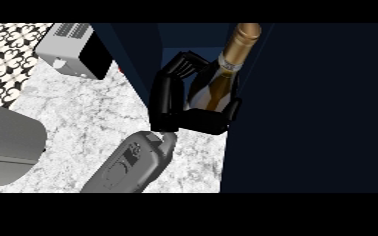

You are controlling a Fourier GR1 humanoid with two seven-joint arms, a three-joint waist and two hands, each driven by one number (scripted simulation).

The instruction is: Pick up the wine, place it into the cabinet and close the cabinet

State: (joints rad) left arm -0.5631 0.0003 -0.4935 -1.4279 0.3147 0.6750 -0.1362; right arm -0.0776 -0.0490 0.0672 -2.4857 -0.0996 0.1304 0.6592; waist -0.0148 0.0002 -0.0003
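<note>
The wine bottle (215,86) is dark with a gold foil neck, and it leans with the neck pointing up and away inside the opening of the dark blue cabinet (140,45). My left hand (168,97) is shut on the bottle's lower body, fingers on its left side and thumb under its base. The grey left forearm (133,165) rises from the lower edge. A large dark door panel (303,110) fills the right of the view. My right hand does not show.
A grey and black toaster (70,50) stands at the upper left on the white marble counter (81,110), beside a patterned tile wall (15,55). A grey rounded shape (16,147) sits at the left edge.
</note>
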